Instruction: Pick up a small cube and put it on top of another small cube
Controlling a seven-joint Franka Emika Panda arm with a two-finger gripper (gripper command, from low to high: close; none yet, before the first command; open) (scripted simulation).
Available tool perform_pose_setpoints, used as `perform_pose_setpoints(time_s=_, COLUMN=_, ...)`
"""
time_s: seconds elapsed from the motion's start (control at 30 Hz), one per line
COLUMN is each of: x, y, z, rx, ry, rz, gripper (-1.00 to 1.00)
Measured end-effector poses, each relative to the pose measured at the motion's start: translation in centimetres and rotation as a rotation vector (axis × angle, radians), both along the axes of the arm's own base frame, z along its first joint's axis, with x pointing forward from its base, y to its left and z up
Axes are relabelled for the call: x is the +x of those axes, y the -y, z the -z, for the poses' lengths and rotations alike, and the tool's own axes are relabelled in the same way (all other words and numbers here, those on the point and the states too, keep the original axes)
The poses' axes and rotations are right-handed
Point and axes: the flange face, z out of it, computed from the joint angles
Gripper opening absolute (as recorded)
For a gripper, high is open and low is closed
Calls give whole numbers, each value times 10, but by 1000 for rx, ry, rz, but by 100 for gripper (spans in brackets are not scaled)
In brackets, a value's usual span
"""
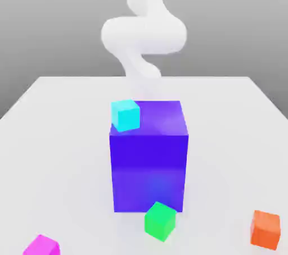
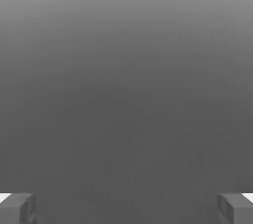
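The small magenta cube (image 1: 41, 246) lies on the white table at the front of the exterior view's left. The small green cube (image 1: 160, 221) sits on the table just in front of the big blue-violet block (image 1: 149, 155). In the hand view, my gripper (image 2: 126, 208) is open: its two grey fingertips (image 2: 17, 208) stand far apart at the frame's corners, with nothing but plain grey background between them. My white arm (image 1: 144, 35) rises behind the block at the table's far side.
A cyan cube (image 1: 125, 114) rests on the top of the big blue-violet block, at its corner toward the exterior view's left. An orange cube (image 1: 265, 229) lies at the front of the exterior view's right. The white table (image 1: 56, 136) ends at a far edge behind the block.
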Motion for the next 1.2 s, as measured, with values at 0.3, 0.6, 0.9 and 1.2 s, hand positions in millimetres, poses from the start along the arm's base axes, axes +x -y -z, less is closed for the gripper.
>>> perform_pose_setpoints(time_s=0.3, x=97, y=52, z=122, rx=58, ry=-220, rz=94, gripper=0)
perform_pose_setpoints(time_s=0.6, x=147, y=113, z=268, rx=107, ry=-433, rz=210, gripper=0)
perform_pose_setpoints(time_s=0.9, x=146, y=167, z=429, rx=140, ry=-646, rz=326, gripper=0)
perform_pose_setpoints(time_s=1.2, x=132, y=187, z=552, rx=148, ry=-728, rz=373, gripper=-100)
